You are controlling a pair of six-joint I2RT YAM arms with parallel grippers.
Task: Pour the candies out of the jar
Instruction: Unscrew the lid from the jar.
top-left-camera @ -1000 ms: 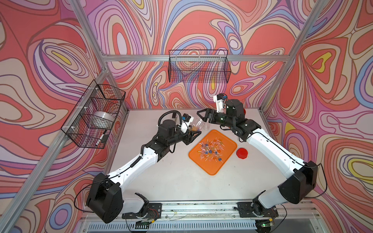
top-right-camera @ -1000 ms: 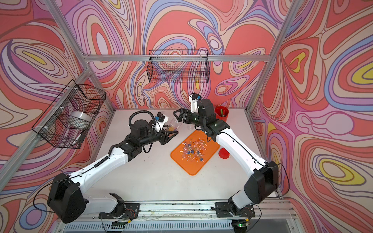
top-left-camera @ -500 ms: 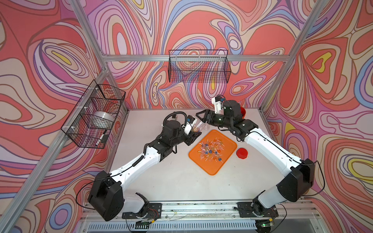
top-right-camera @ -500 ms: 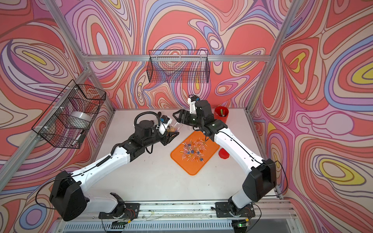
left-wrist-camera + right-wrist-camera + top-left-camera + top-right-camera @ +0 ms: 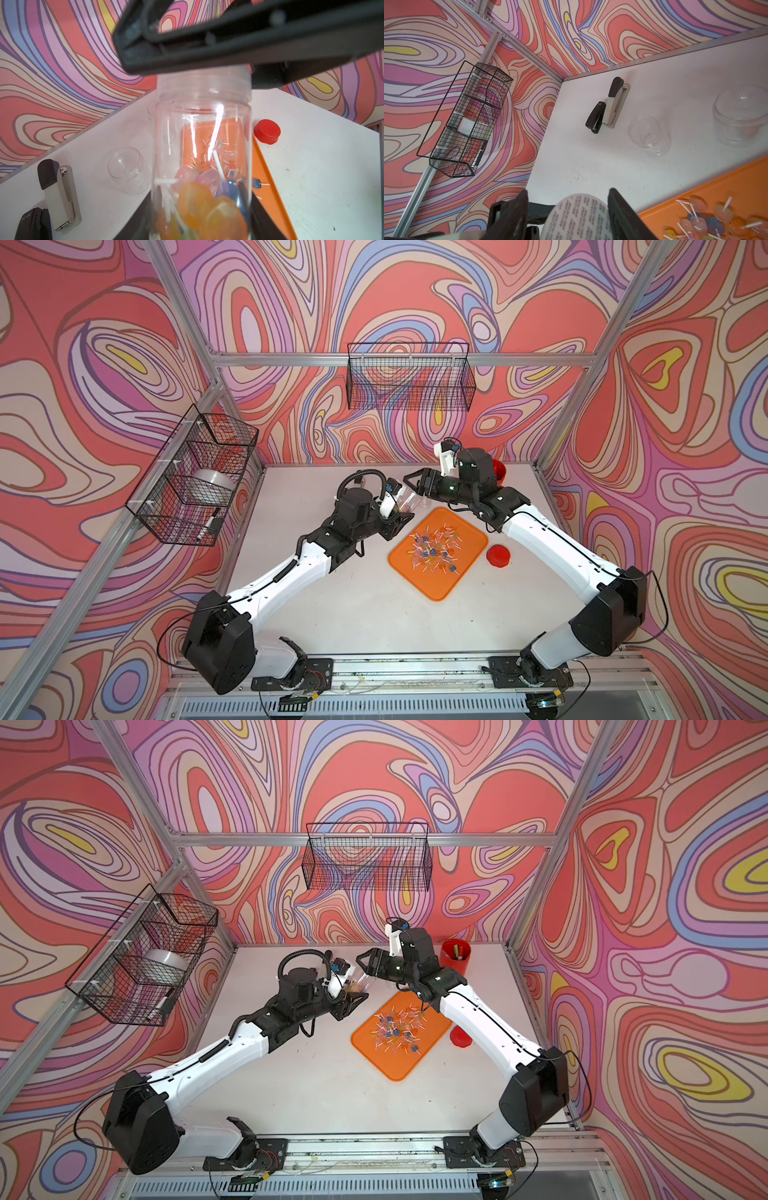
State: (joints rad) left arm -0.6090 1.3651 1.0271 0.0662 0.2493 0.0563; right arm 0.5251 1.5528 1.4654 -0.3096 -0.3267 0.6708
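While clamping the clear jar (image 5: 203,124) by its base end in the left gripper (image 5: 398,519), holds it off the white table (image 5: 374,622), just beyond the far-left edge of the orange tray (image 5: 440,589). Brackets the jar's other end with the right gripper (image 5: 415,488), fingers either side of a white printed disc (image 5: 577,218); cannot tell whether pressing on it.

Matte, lightly speckled tabletop. Swirled red, pink and blue walls on three sides, aluminium posts at the corners.

Beyond the tray toward the back-left corner: a larger clear tub (image 5: 741,116), a small clear tub (image 5: 649,135), then a pale stapler (image 5: 614,106) touching a black stapler (image 5: 596,117). Just right of the tray, a red lid (image 5: 498,556); behind the tray by the back wall, a red cup (image 5: 456,959).

Widest bare stretch in front of the tray, up to the front rail; more left of it, under the left arm.

Jar's long axis: from left gripper toward right gripper, threaded mouth at the right gripper's end. Some candies (image 5: 207,207) bunched at the base end, more candies (image 5: 434,549) scattered over the tray's middle.
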